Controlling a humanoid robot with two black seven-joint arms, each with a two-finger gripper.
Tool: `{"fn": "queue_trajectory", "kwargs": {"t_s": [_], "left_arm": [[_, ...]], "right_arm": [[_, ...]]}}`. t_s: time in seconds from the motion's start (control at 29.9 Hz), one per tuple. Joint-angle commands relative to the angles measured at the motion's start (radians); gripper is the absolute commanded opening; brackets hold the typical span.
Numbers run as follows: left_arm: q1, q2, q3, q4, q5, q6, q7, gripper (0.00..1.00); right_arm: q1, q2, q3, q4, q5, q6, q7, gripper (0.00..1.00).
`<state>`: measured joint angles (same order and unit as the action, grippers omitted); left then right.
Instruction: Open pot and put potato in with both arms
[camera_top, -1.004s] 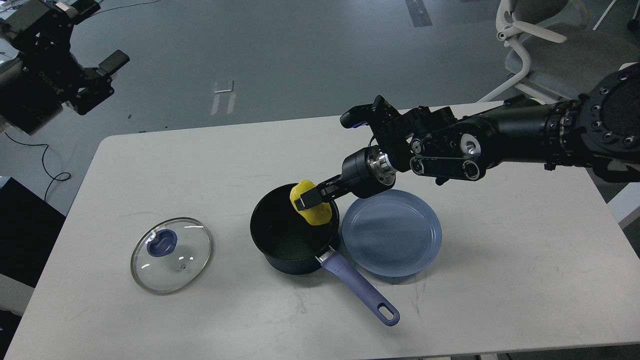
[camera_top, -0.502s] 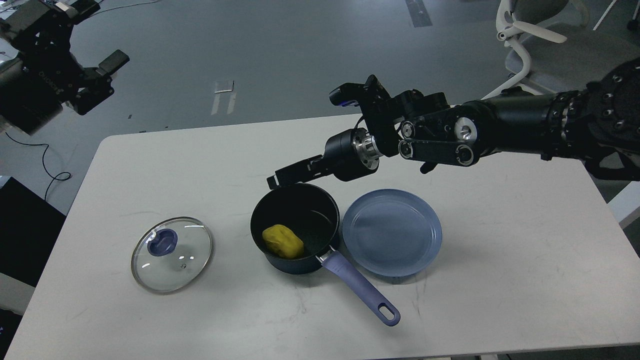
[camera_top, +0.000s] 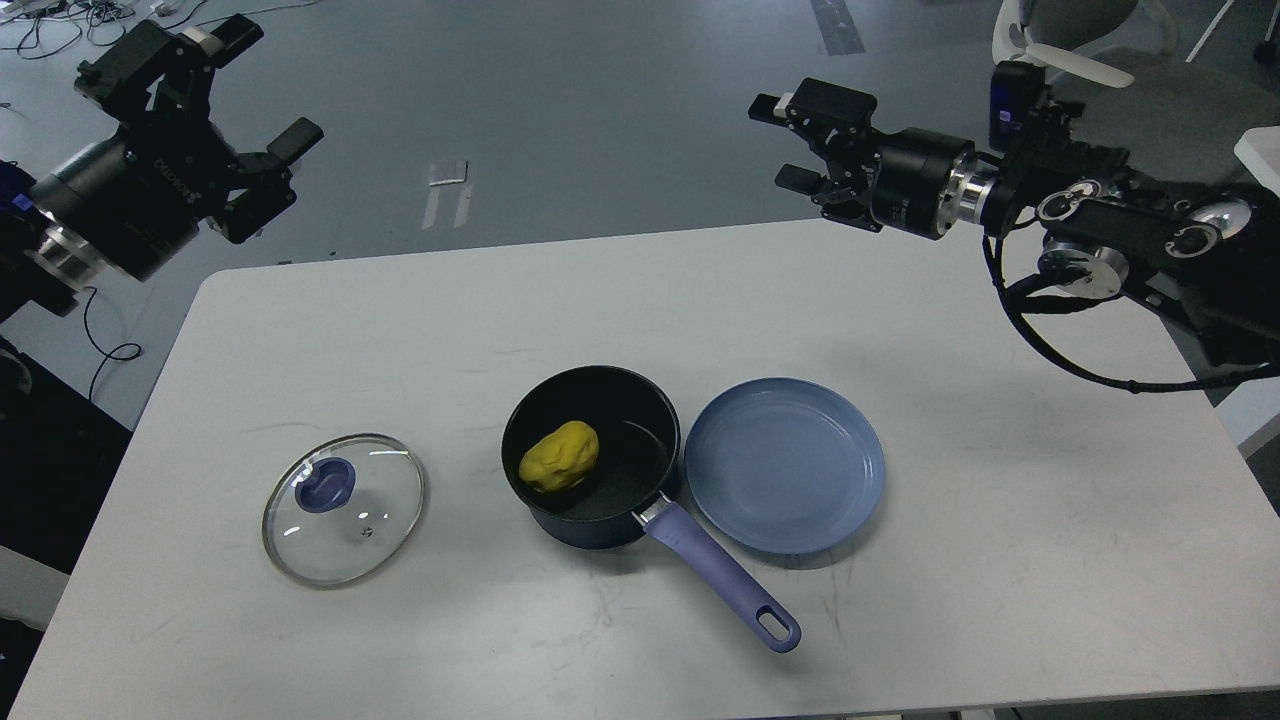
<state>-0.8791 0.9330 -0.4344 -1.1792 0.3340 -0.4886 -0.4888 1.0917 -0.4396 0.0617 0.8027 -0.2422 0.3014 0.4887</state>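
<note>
A dark pot (camera_top: 640, 455) with a purple handle (camera_top: 720, 575) stands open at the table's middle. A yellow potato (camera_top: 560, 456) lies inside it, on the left of its floor. The glass lid (camera_top: 343, 508) with a purple knob lies flat on the table to the pot's left. My right gripper (camera_top: 792, 142) is open and empty, raised beyond the table's far edge at the upper right. My left gripper (camera_top: 262, 100) is open and empty, raised off the table at the upper left.
An empty blue plate (camera_top: 785, 465) lies right beside the pot on its right. The white table (camera_top: 1000, 560) ends close to the pot handle at the front. A white chair (camera_top: 1060, 90) stands behind at the upper right.
My right gripper let go of the potato, which dropped into the pot and settled. The right arm then pulled back up and to the right. The left arm shifted slightly right.
</note>
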Motion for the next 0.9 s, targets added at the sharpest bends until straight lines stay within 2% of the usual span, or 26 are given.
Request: {"fn": "queue_trajectory", "kwargs": {"t_s": [0.0, 0.17, 0.33, 0.54, 0.87], "left_arm": [[0.048, -0.066, -0.001, 0.042, -0.010, 0.000, 0.000, 0.98], [0.072, -0.148, -0.003, 0.130, -0.029, 0.000, 0.000, 0.98], [0.130, -0.210, -0.007, 0.174, -0.058, 0.000, 0.000, 0.98], [0.175, -0.247, -0.064, 0.190, -0.059, 0.000, 0.000, 0.98], [0.184, -0.272, -0.070, 0.213, -0.089, 0.000, 0.000, 0.98]], "right_arm": [[-0.142, -0.011, 0.148, -0.008, 0.139, 0.004, 0.000, 0.98], [-0.271, -0.024, 0.271, -0.007, 0.192, 0.025, 0.000, 0.98], [-0.380, -0.036, 0.299, -0.025, 0.193, 0.187, 0.000, 0.98], [-0.415, -0.067, 0.297, -0.023, 0.193, 0.187, 0.000, 1.00], [-0.434, -0.062, 0.296, -0.037, 0.192, 0.187, 0.000, 1.00]]}}
